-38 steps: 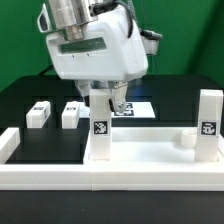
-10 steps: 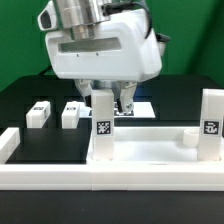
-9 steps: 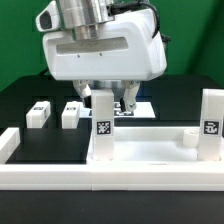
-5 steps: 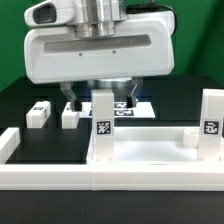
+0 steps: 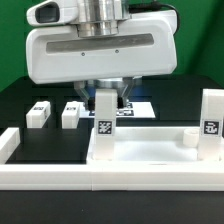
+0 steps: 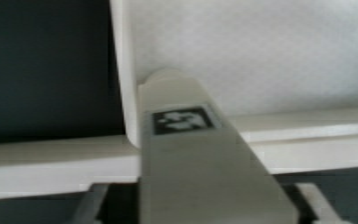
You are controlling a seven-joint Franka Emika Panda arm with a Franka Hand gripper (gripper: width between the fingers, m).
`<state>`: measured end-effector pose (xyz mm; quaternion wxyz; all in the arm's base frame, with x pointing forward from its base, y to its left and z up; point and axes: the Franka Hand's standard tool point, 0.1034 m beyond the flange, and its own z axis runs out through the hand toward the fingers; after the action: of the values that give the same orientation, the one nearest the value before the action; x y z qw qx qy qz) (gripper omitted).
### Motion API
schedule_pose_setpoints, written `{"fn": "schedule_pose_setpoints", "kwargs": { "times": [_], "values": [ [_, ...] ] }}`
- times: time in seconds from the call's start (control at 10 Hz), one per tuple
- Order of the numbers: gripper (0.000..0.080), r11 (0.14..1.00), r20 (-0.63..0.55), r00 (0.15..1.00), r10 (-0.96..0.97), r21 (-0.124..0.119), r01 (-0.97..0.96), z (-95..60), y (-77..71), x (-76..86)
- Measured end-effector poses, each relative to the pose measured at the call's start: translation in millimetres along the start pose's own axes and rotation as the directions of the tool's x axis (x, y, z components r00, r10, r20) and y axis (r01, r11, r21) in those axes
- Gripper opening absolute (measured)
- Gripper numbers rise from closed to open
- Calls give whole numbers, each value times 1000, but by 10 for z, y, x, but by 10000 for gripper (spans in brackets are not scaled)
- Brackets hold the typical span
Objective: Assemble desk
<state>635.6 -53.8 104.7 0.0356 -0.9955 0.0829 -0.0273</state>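
Observation:
The white desk tabletop (image 5: 150,150) lies upside down against the front wall. One tagged leg (image 5: 102,125) stands upright at its near left corner, and another leg (image 5: 209,125) stands at the right corner. Two loose legs (image 5: 38,113) (image 5: 71,113) lie on the black table at the exterior view's left. My gripper (image 5: 104,98) is right above the left upright leg, with a finger on each side of its top. In the wrist view the leg (image 6: 194,140) fills the middle between my fingers (image 6: 91,200), with black finger pads on both sides. The tabletop (image 6: 247,50) lies beyond it.
A long low white border wall (image 5: 110,178) runs along the front and turns up at the left (image 5: 8,143). The marker board (image 5: 138,108) lies flat behind the upright leg. A small white peg (image 5: 187,139) sits on the tabletop near the right leg.
The gripper has turned from an angled pose to square-on, with its fingers partly closed. In the last half second the fingers moved inward toward the leg.

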Motion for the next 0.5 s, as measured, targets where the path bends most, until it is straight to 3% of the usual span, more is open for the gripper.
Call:
{"fn": "schedule_pose_setpoints", "kwargs": {
  "times": [0.3, 0.5],
  "values": [
    [296, 951, -14, 951, 309, -2, -309, -7, 0, 19],
    [296, 794, -6, 795, 607, -8, -607, -25, -14, 4]
  ]
}}
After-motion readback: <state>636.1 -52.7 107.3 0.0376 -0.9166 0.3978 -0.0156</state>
